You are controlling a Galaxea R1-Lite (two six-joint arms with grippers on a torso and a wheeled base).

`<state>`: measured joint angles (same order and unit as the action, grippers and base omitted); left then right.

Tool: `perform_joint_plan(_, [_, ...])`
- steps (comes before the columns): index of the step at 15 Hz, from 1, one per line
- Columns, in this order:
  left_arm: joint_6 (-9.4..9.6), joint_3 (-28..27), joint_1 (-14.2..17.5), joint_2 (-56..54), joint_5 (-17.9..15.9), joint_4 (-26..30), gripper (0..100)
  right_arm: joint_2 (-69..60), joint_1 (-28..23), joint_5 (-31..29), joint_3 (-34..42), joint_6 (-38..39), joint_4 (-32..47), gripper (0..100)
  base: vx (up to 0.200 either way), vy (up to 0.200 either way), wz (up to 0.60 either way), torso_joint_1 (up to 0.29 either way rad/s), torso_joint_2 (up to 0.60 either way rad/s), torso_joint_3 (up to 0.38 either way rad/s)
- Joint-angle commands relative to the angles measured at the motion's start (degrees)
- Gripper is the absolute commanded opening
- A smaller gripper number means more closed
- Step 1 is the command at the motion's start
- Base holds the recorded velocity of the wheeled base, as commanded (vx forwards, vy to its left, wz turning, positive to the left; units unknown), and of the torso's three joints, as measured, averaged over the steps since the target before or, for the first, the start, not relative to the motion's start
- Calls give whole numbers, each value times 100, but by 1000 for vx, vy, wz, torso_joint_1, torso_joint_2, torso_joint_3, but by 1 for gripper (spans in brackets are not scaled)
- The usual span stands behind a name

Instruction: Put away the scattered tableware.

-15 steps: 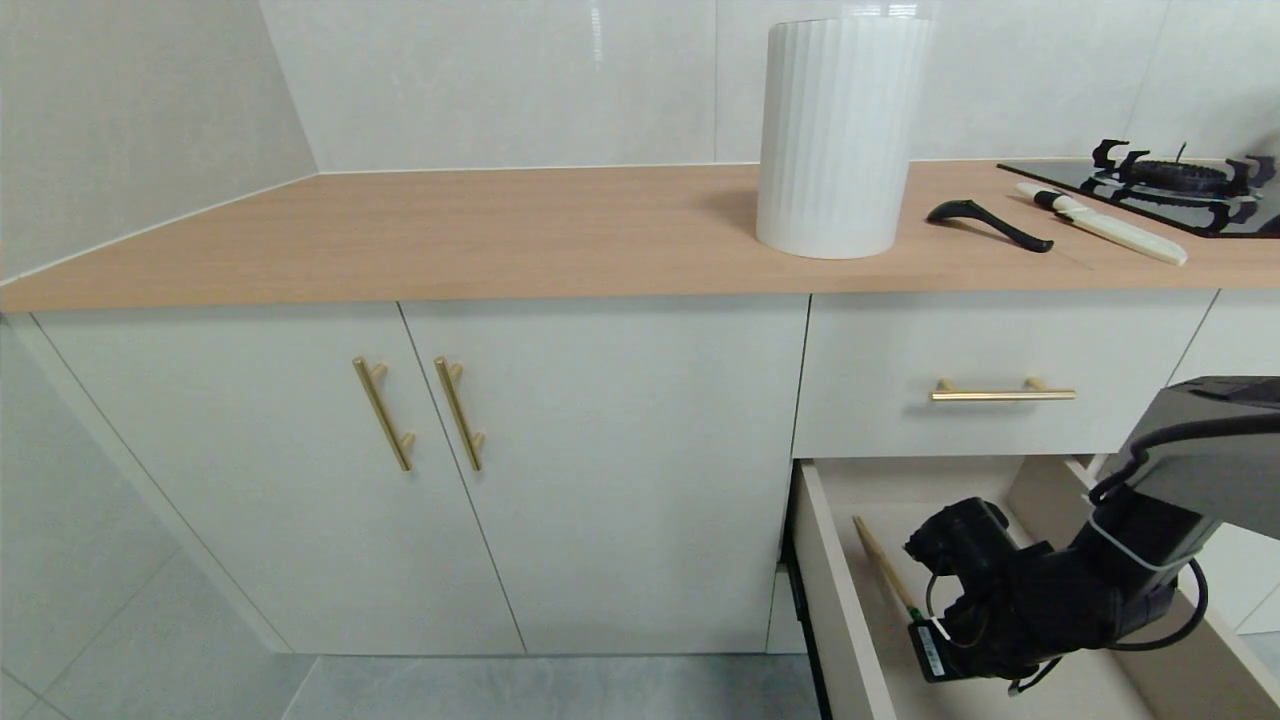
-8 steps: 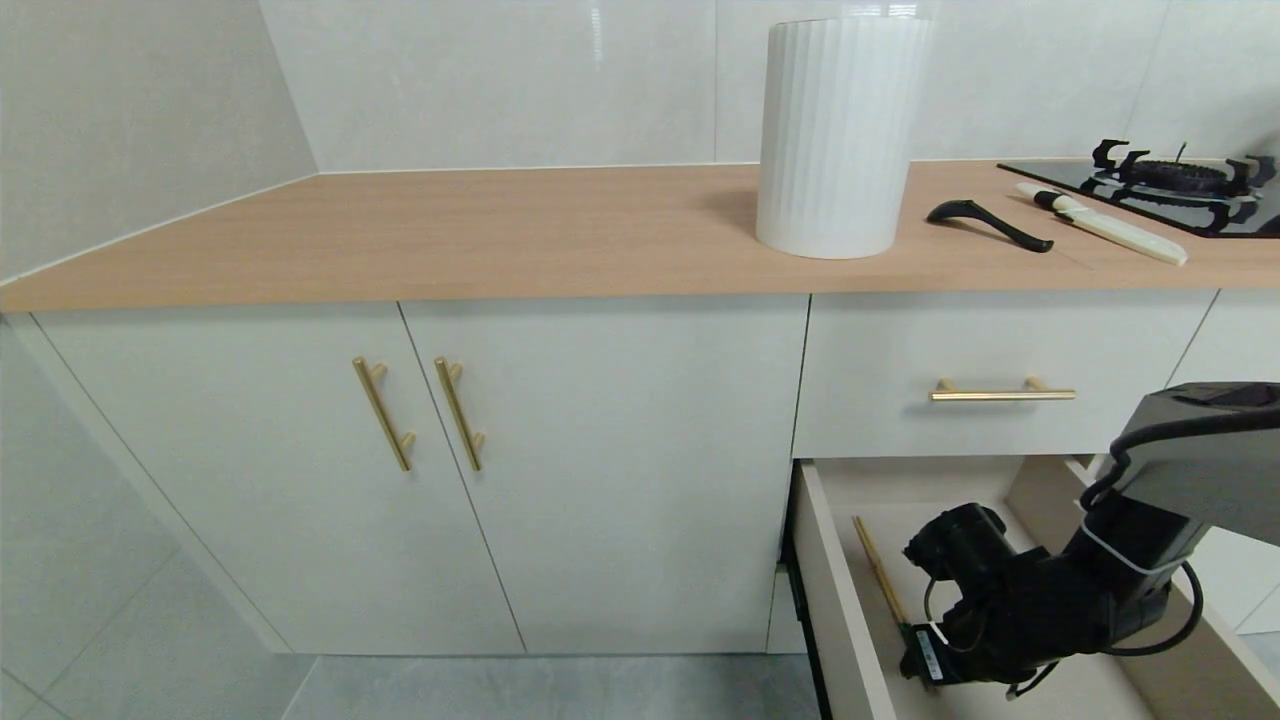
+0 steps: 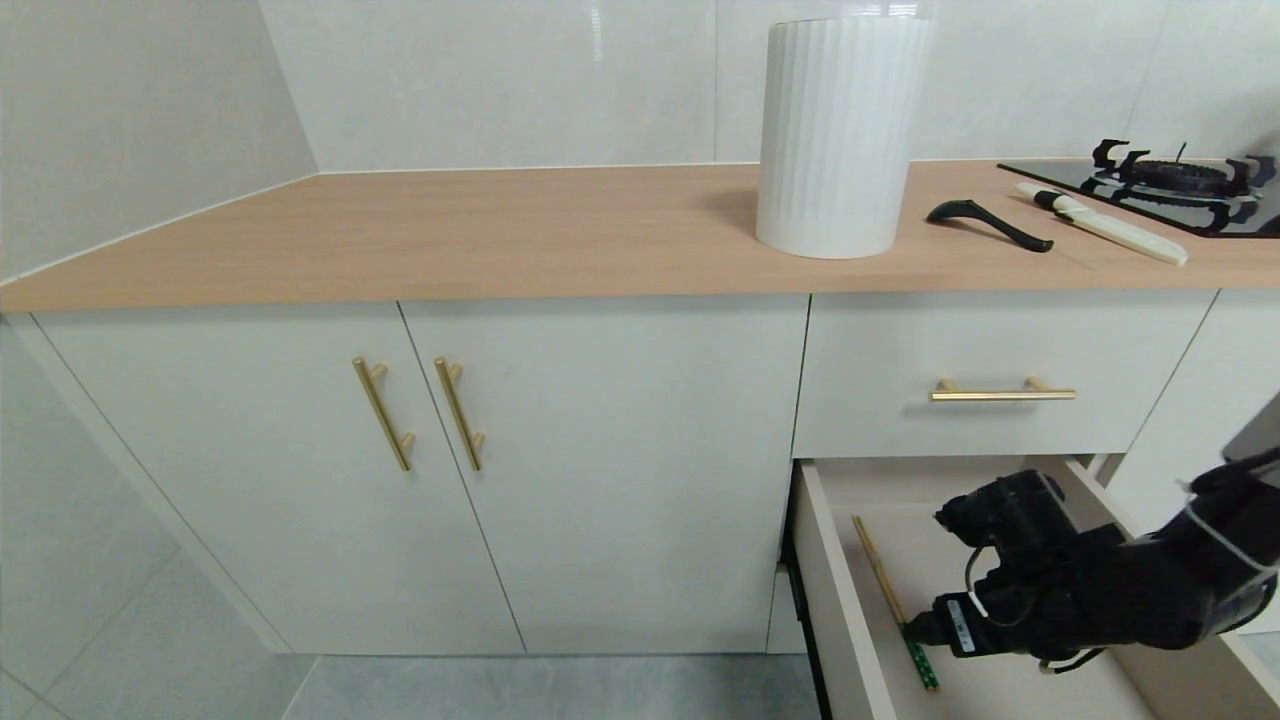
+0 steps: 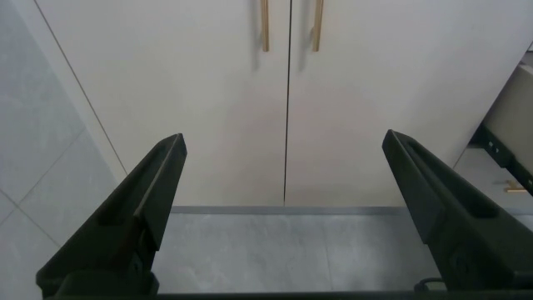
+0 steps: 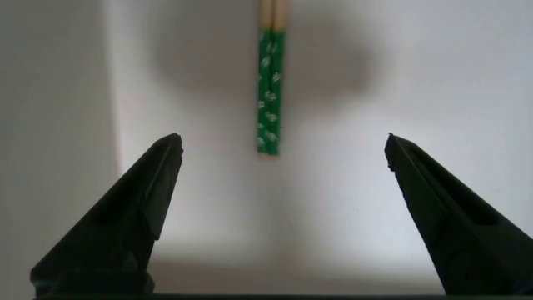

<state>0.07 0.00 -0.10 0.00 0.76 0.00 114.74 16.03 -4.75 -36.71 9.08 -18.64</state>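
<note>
Currently right gripper (image 5: pixel 281 148) fingers spread, empty, above green-tipped chopsticks (image 5: pixel 271 92) lying flat in the open drawer (image 3: pixel 835 585), near its left wall. Left gripper (image 4: pixel 283 150) fingers spread, facing closed cabinet doors (image 4: pixel 375 100). White knife (image 3: pixel 1100 222) on the surface (image 3: pixel 500 230).

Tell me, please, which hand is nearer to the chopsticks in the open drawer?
Right. The right hand hangs open inside the drawer at the chopsticks' green end; the left hand faces the closed cabinet doors, outside the drawer.

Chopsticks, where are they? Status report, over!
Right gripper open, above the chopsticks. Chopsticks flat in open drawer. Left gripper open, holding nothing. Knife on counter, not yet stowed.
</note>
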Motion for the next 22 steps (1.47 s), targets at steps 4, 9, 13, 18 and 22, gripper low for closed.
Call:
perform_joint_plan(4, [1,0,1,9,4,0,100,-2623,-1032,247,287,-891,1,100,0,0,0,-1,-32,-36])
perform_joint_plan(9, [1,0,1,9,4,0,100,-3458,-1216,344,296,-1163,36,100,0,0,0,38,-325,-315])
perform_joint_plan(13, [1,0,1,9,4,0,100,-3441,-1216,431,357,-1233,27,100,0,0,0,117,-488,-345])
perform_joint_plan(18, [1,0,1,9,4,0,100,-3441,-1480,730,340,-1251,-8,100,0,0,0,151,-469,-324])
perform_joint_plan(22, [1,0,1,9,4,0,100,-3256,-2280,1741,14,-1594,-395,100,0,0,0,164,-442,-282])
